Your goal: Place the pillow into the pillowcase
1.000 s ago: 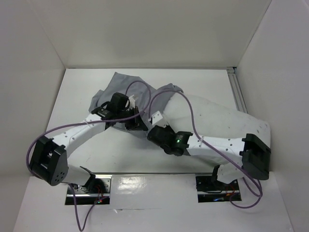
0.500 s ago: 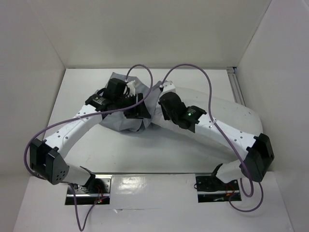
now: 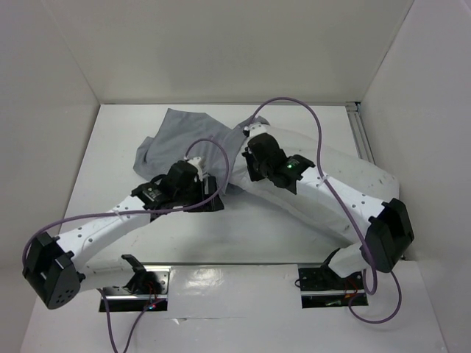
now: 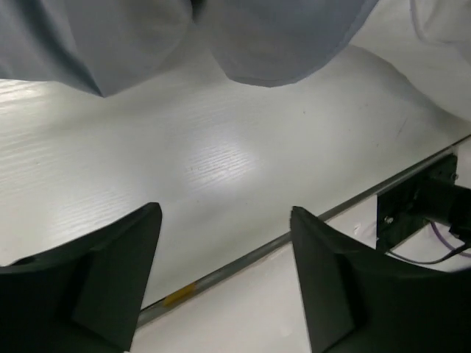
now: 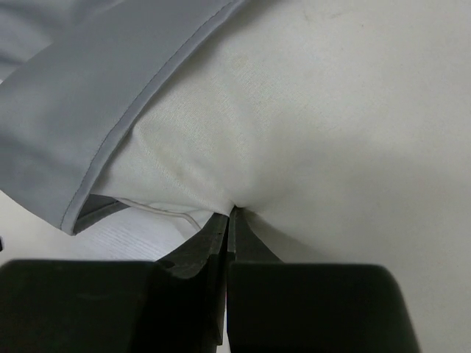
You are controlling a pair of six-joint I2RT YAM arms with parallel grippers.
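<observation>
The grey pillowcase [image 3: 180, 136] lies crumpled at the back left of the table, its open hem lapping over one corner of the white pillow [image 3: 346, 173]. The right wrist view shows that hem [image 5: 96, 110] draped over the pillow [image 5: 331, 110]. My right gripper [image 3: 249, 156] is shut on a pinch of pillow fabric at that corner [image 5: 232, 213]. My left gripper [image 3: 213, 197] hangs just in front of the pillowcase, open with nothing between its fingers [image 4: 224, 250]. Above it the grey cloth [image 4: 272, 37] hangs free.
White walls close in the table on three sides. An aluminium rail [image 3: 362, 136] runs along the back right. Two arm base plates [image 3: 136, 287] [image 3: 327, 283] sit at the near edge. A metal edge strip [image 4: 221, 276] and a black bracket [image 4: 419, 213] lie toward the near edge.
My left gripper has opened, let go of the pillowcase and drawn back toward the near edge. The right gripper pushed the pillow corner toward the back, then held there.
</observation>
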